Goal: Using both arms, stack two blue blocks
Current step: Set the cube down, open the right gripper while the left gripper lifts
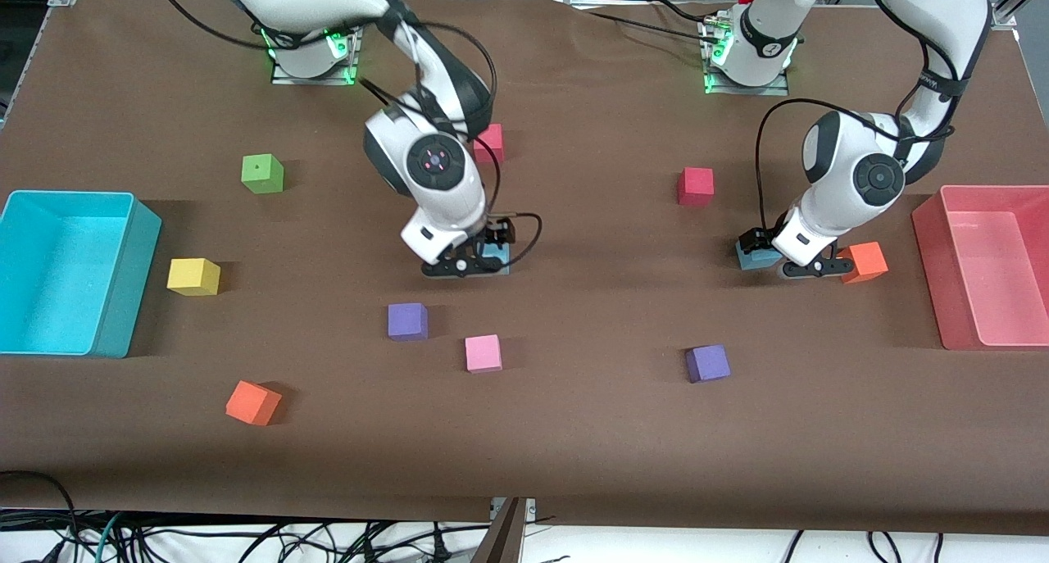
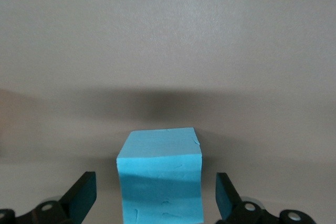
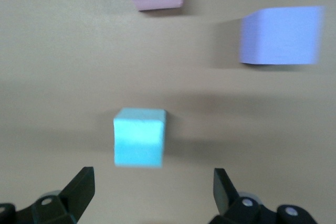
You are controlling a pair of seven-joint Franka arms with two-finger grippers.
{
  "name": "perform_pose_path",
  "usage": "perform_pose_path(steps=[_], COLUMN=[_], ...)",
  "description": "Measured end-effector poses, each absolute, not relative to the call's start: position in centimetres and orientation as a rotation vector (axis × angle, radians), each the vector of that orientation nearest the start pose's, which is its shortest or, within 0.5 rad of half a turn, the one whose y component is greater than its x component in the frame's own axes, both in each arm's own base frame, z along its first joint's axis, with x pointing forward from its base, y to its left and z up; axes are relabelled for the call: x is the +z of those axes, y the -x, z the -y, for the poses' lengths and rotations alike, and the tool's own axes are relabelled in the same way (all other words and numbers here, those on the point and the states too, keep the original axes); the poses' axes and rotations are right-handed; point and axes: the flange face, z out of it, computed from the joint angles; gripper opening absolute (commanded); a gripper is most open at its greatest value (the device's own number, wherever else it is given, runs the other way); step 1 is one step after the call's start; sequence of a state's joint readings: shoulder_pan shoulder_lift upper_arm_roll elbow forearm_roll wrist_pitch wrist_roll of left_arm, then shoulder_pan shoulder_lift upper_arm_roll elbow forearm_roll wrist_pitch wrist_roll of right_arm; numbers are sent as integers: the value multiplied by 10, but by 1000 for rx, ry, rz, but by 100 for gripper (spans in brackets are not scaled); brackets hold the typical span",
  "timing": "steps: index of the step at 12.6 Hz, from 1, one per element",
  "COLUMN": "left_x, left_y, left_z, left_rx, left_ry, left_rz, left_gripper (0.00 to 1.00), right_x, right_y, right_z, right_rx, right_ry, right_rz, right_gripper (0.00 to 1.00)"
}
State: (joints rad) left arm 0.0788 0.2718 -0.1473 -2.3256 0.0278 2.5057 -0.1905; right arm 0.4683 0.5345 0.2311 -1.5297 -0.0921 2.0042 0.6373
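One blue block (image 1: 756,256) lies on the table toward the left arm's end. My left gripper (image 1: 791,270) is low over it and open. In the left wrist view the block (image 2: 160,179) sits between the fingers (image 2: 84,190), with a gap on each side. The other blue block (image 1: 497,256) lies near the table's middle. My right gripper (image 1: 469,265) is raised beside it and open. In the right wrist view that block (image 3: 139,136) lies just ahead of the open fingertips (image 3: 81,182), not between them.
An orange cube (image 1: 865,261) sits right beside the left gripper, with a red bin (image 1: 934,251) past it. A purple cube (image 1: 407,320) and a pink cube (image 1: 483,353) lie nearer the front camera than the right gripper. A cyan bin (image 1: 123,301) stands at the right arm's end.
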Motion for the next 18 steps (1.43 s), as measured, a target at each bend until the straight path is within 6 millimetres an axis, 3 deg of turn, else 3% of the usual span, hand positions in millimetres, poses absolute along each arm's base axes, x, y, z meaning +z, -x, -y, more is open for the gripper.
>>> perform_pose_path(steps=[1, 2, 3, 4, 5, 6, 8, 10, 12, 14, 16, 18], left_x=[212, 208, 204, 202, 200, 199, 201, 208, 243, 306, 367, 394], left_y=[-510, -510, -509, -509, -508, -508, -509, -513, -527, -547, -557, -548], left_z=[37, 38, 38, 38, 38, 38, 38, 39, 51, 86, 141, 211], left_rx=[142, 148, 152, 157, 161, 162, 157, 136, 128, 137, 113, 73], left_ry=[3149, 3149, 3150, 3150, 3150, 3150, 3151, 3152, 3147, 3141, 3143, 3154], left_rz=[162, 161, 161, 161, 161, 160, 160, 158, 121, 29, -44, -10], left_gripper=[99, 77, 48, 26, 12, 6, 0, 0, 0, 0, 0, 0], right_x=[379, 402, 415, 421, 419, 414, 395, 367, 335, 307, 272, 228], right_y=[-545, -543, -537, -530, -527, -527, -528, -519, -507, -493, -470, -451], right_z=[-410, -397, -384, -369, -351, -333, -310, -304, -296, -290, -294, -295], right_rx=[85, 94, 136, 194, 222, 213, 152, 54, -55, -180, -286, -367], right_ry=[3141, 3104, 3017, 2907, 2828, 2789, 2723, 2624, 2545, 2503, 2463, 2416], right_rz=[196, 321, 427, 481, 524, 563, 575, 548, 560, 596, 646, 669], right_gripper=[100, 100, 100, 100, 100, 100, 100, 100, 100, 100, 100, 100])
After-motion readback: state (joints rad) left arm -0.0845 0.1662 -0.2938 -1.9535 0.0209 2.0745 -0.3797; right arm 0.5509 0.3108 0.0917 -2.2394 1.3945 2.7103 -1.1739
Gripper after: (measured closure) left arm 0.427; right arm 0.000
